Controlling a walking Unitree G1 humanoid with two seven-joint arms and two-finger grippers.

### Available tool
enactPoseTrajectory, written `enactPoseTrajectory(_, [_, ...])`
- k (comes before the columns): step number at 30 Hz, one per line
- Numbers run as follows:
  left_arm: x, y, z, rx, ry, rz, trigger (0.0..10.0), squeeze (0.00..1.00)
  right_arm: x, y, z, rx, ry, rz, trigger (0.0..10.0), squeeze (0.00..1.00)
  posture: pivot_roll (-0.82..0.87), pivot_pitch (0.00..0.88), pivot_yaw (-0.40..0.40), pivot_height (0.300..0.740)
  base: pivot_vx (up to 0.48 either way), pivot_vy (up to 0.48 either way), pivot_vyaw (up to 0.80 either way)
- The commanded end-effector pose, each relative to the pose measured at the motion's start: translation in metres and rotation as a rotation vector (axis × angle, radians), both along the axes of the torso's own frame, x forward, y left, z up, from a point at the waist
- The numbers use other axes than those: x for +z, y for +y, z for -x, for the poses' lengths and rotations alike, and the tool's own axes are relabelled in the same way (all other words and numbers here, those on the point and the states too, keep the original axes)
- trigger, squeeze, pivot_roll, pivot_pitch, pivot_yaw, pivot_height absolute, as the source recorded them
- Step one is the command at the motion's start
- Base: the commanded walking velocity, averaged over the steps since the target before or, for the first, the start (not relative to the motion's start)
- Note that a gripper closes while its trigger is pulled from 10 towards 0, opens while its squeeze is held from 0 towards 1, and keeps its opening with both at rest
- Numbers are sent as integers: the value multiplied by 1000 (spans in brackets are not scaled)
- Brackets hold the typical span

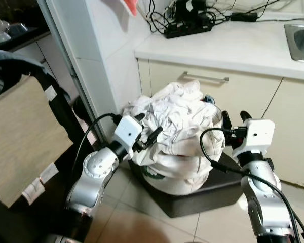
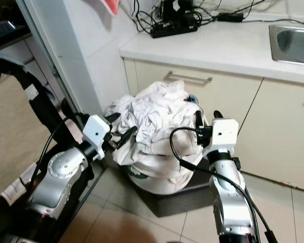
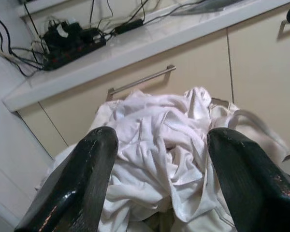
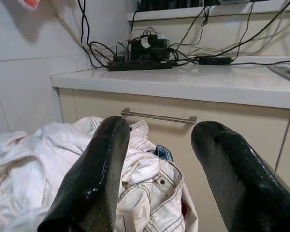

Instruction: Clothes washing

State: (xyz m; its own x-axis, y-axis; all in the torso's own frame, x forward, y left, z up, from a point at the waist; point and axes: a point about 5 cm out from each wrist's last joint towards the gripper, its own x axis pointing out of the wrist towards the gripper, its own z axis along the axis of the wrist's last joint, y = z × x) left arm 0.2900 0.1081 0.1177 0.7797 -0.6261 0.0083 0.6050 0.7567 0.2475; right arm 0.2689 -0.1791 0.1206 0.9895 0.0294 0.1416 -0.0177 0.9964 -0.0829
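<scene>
Clothes (image 1: 175,119), a big heap of white laundry, sit piled high in a white bag (image 1: 169,174) that rests on a dark tray (image 1: 202,197) on the tiled floor (image 1: 157,223), right in front of the cream cabinet (image 1: 238,91). Left gripper (image 1: 148,135) is in against the left side of the heap, fingers spread, and the left wrist view has the white cloth lying between them. Right gripper (image 1: 234,119) is up at the right side of the pile, fingers parted as well, tips pointing toward the cabinet's metal handle (image 4: 158,116). A scrap of blue fabric (image 4: 163,153) peeks out at the top of the heap. On the far counter (image 1: 228,45) a black power strip (image 1: 187,28) sits in a tangle of cables, and the steel sink (image 1: 300,40) is off to the right.
</scene>
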Motion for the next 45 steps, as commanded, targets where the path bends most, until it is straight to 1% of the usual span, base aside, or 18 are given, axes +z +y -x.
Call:
enactPoseTrajectory(1, [7,5,-5,32,-13,14,10000,0,2,6,1,20,-15,-3,10000,0,-226,0,86,723,382,-289,0])
enactPoseTrajectory(2, [7,5,-5,32,-13,14,10000,0,2,6,1,20,-15,-3,10000,0,-226,0,86,723,382,-289,0])
enactPoseTrajectory(3, [9,8,-11,87,-2,38,10000,0,2,6,1,23,-15,-1,10000,0,-228,0,86,723,409,-247,0])
enactPoseTrajectory(6, [16,18,-28,193,7,15,10000,0,3,6,2,26,-16,0,10000,0,-228,0,82,723,125,0,0])
enactPoseTrajectory(10, [32,26,-52,215,30,-3,10000,0,6,9,4,54,-27,5,10000,0,-233,0,81,723,0,0,0])
enactPoseTrajectory(11, [33,30,-66,245,71,-41,10000,0,6,10,5,64,-28,7,10000,0,-236,0,80,723,0,0,0])
enactPoseTrajectory(12, [33,30,-66,245,71,-41,10000,0,6,10,5,64,-28,7,10000,0,-236,0,80,723,0,0,0])
enactPoseTrajectory(14, [35,34,-91,298,157,-127,10000,0,7,13,7,79,-29,7,10000,0,-254,0,91,723,0,0,0])
enactPoseTrajectory(17, [36,39,-99,346,195,-158,10000,0,8,14,10,82,-31,6,10000,0,-271,0,101,723,0,0,0])
enactPoseTrajectory(23, [62,44,-116,383,211,-164,10000,0,9,16,24,88,-27,8,10000,0,-327,0,136,723,0,0,0])
enactPoseTrajectory(26, [77,46,-122,334,299,-72,10000,0,7,12,32,69,-12,15,10000,0,-347,0,159,723,0,0,0])
enactPoseTrajectory(27, [79,46,-122,310,312,-77,10000,1000,7,11,33,58,-9,15,10000,0,-349,0,168,723,0,0,0])
enactPoseTrajectory(31, [73,38,-118,173,316,-212,10000,1000,5,10,37,40,-3,10,10000,0,-353,0,179,723,0,0,0])
enactPoseTrajectory(33, [71,36,-117,154,321,-227,10000,1000,5,10,37,39,-2,10,10000,0,-353,0,179,723,0,0,0])
enactPoseTrajectory(34, [58,32,-113,84,361,-287,10000,1000,6,10,37,34,-4,7,10000,0,-353,0,178,723,0,0,0])
enactPoseTrajectory(37, [46,34,-108,59,393,-348,10000,1000,8,11,38,36,-5,8,10000,0,-355,0,176,723,0,0,0])
enactPoseTrajectory(40, [45,35,-108,60,405,-353,10000,1000,10,8,39,37,-6,15,10000,0,-362,0,174,723,0,0,0])
enactPoseTrajectory(45, [58,29,-112,43,397,-290,10000,1000,9,6,41,34,0,20,10000,0,-367,0,176,723,0,0,0])
